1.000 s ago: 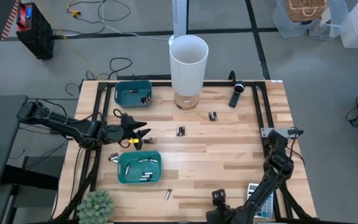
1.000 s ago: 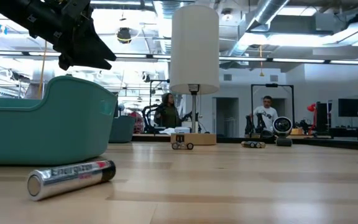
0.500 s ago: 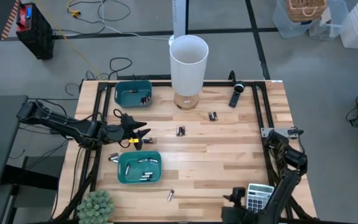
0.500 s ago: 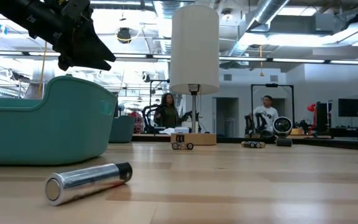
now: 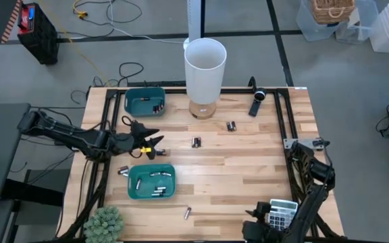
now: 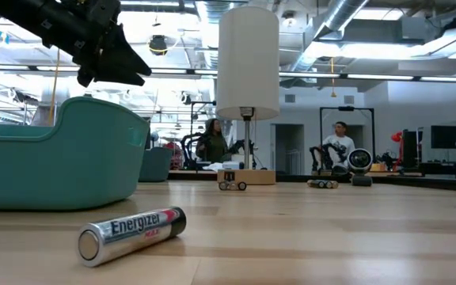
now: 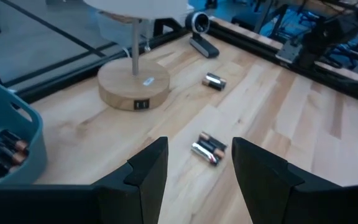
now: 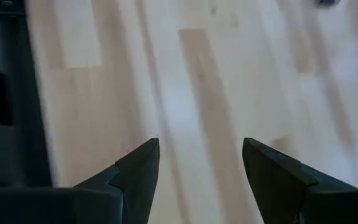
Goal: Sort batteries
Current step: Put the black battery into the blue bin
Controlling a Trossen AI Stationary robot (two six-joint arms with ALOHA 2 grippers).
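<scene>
Batteries lie scattered on the wooden table: one silver cell (image 5: 188,212) (image 6: 133,233) on its side near the front edge, a pair (image 5: 196,142) (image 7: 209,149) mid-table, another pair (image 5: 231,125) (image 7: 215,81) farther right, and a few beside the near teal bin (image 5: 135,192). More batteries lie in that bin and in the far teal bin (image 5: 132,103). My left gripper (image 5: 155,143) (image 7: 197,146) hovers open and empty above the table, left of the middle pair. My right gripper (image 5: 250,229) (image 8: 201,146) is open and empty at the front edge.
A white lamp (image 5: 204,67) on a round wooden base stands at the far middle. A black oblong device (image 5: 257,102) lies at the far right, a calculator (image 5: 280,213) at the front right, and a small plant (image 5: 105,223) at the front left. People show in the room beyond.
The silver battery near the front edge has rolled a little toward the table's right. My right gripper has drawn back from it toward the front right corner, baring the calculator. My left gripper has edged slightly toward the far edge.
</scene>
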